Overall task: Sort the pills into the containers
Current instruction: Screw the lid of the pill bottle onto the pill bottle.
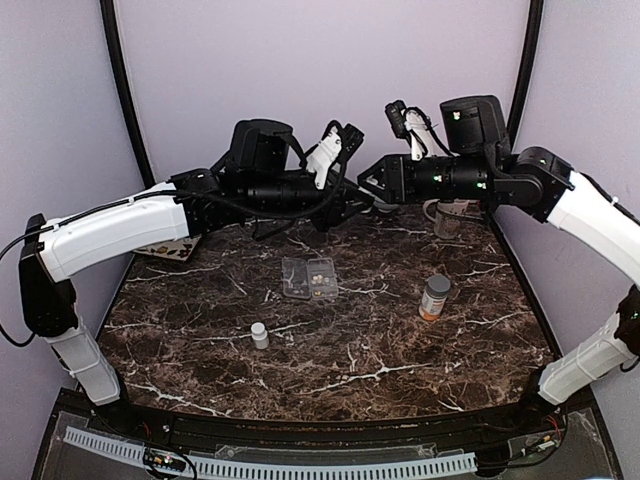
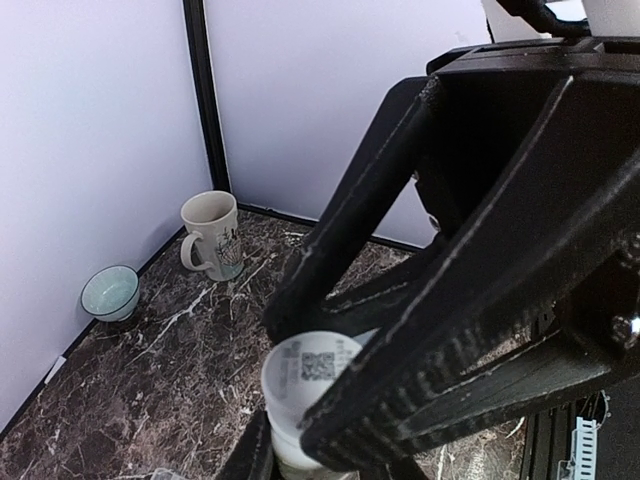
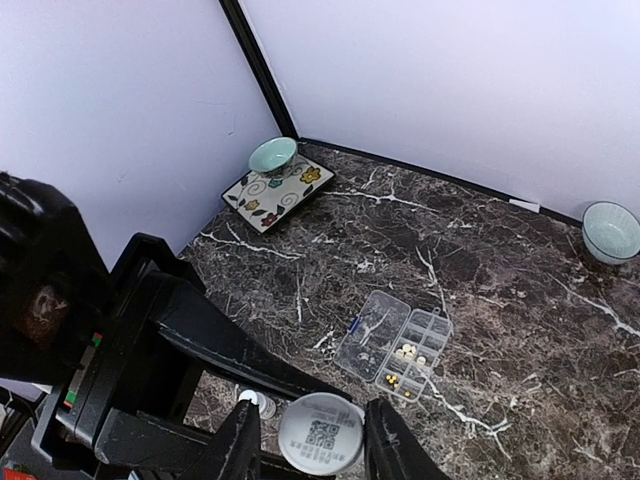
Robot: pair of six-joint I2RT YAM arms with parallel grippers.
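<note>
Meeting in mid-air above and beyond the pill box [image 1: 309, 277], which holds a few pills [image 1: 318, 268], the left gripper clamps a small white bottle [image 3: 320, 432] while the right gripper is still closing on it, and a fumbled handover could drop the bottle and scatter them.

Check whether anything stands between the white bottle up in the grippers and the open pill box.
Nothing visible does. The held white bottle is up over the table, and the pill box lies open further toward the bases. The orange bottle and the second white bottle stand aside.
</note>
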